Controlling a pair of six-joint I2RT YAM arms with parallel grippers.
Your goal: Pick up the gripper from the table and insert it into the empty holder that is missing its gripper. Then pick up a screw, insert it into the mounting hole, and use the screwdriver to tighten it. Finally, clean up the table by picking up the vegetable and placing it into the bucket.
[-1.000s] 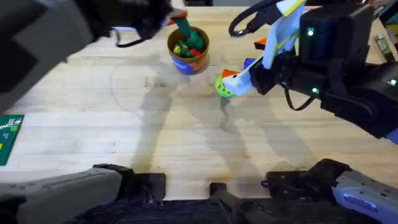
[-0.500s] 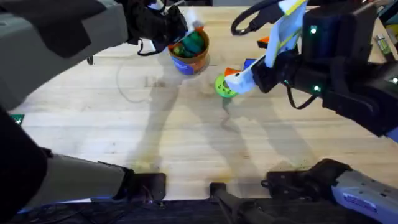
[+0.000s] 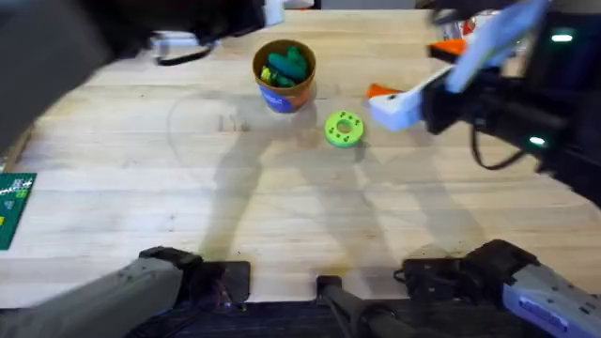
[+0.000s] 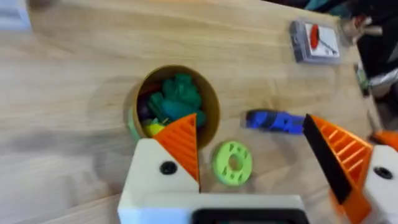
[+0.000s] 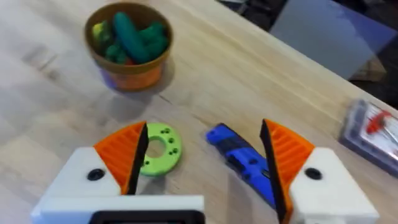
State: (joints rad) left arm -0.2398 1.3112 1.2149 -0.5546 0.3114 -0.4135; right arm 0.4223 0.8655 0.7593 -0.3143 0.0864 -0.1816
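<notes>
The bucket stands at the back middle of the table, orange-sided. The teal vegetable lies inside it among other toy pieces, also seen as vegetable in the left wrist view. My left gripper hovers high above the bucket, open with nothing between its fingers. My right gripper is open and holds nothing, above the blue screwdriver, which lies flat on the wood. In the overhead view the right gripper hangs to the right of the bucket. The loose gripper piece, holder and screw are out of view.
A lime-green ring-shaped disc lies just right of the bucket's front. A small clear box with a red item sits farther back right. A green board lies at the table's left edge. The left arm looms dark at the upper left.
My left gripper, which held the vegetable over the bucket, has pulled up and back; the vegetable now lies in the bucket. My right gripper has moved right, off the green disc.
</notes>
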